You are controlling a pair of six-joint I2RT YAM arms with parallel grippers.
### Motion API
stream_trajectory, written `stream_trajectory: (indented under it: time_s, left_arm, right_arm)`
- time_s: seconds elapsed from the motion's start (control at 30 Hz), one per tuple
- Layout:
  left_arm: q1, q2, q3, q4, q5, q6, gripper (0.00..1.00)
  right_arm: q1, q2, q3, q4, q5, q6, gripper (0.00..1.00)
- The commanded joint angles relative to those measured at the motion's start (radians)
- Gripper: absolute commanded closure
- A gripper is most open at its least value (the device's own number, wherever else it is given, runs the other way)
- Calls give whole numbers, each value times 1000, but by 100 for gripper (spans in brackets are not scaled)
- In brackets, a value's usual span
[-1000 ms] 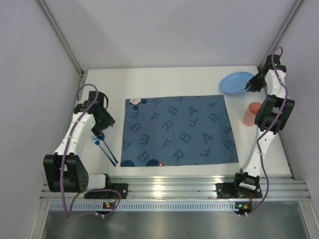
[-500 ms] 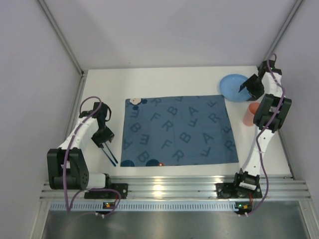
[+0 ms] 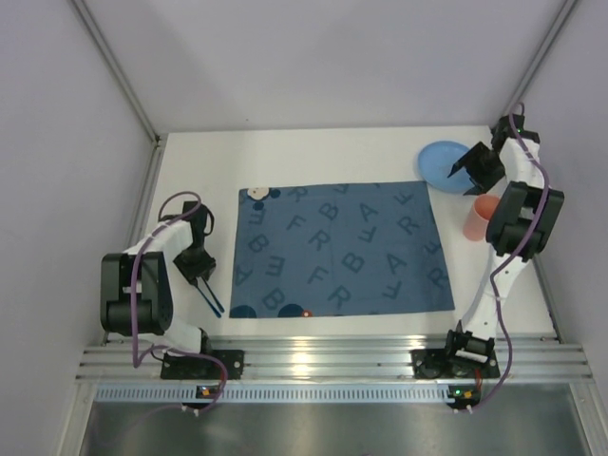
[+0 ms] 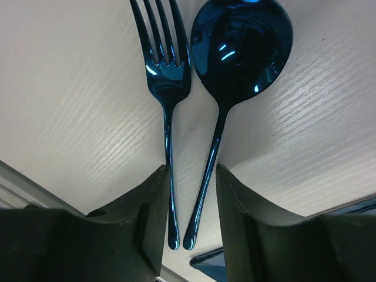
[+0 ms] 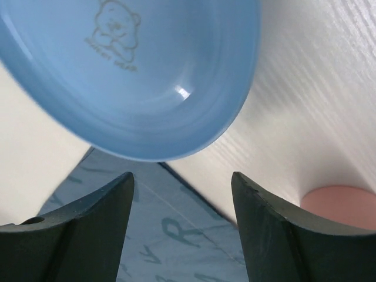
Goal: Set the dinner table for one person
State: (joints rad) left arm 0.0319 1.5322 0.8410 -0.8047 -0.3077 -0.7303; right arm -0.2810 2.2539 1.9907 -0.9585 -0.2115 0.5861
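Blue fork (image 4: 167,88) and spoon (image 4: 241,47) lie near the left edge of the dinner table (image 3: 332,152), handles between the parted jaws of the left gripper (image 4: 191,220). The right gripper (image 5: 181,185), jaws likewise apart, faces the plate (image 5: 147,76) at the far right corner. Grasping seems in hand; next, each must close squarely.

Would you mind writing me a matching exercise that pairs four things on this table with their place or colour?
1. fork
2. plate
3. cup
4. placemat

A. pink, by the right edge of the table
B. lettered, mid-table
C. handle between the fingers of the left gripper
D. light blue, ahead of the right gripper

Pairs: 1-C, 2-D, 3-A, 4-B.
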Motion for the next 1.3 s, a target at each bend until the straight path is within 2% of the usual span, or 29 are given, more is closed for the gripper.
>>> stream_trajectory:
  time_s: [0.0,0.2,0.33,0.63,0.8,0.87,1.03,1.17,1.27]
  left_arm:
    - [10,66,-16,150,-34,29,58]
    - [19,115,-14,203,-47,61,64]
    - [34,150,-11,233,-19,86,74]
    - [68,287,63,229,34,101,76]
    - [80,385,93,269,87,97,83]
    - [80,387,87,291,100,104,83]
    - [82,367,81,340,133,132,100]
    - [82,321,133,300,139,144,100]
    - [80,215,210,239,79,183,100]
  right_arm:
    - [11,-100,-12,10,-29,6,33]
    - [17,-154,-52,10,-34,4,32]
    - [28,-178,-78,10,-29,3,33]
    - [36,-232,-122,9,-17,-6,33]
    - [34,-261,-144,9,-9,-12,33]
    - [32,-278,-159,9,-5,-17,33]
    - [32,-300,-202,10,1,-22,33]
    - [32,-313,-222,12,-2,-25,34]
    - [34,-336,-234,18,-6,-28,34]
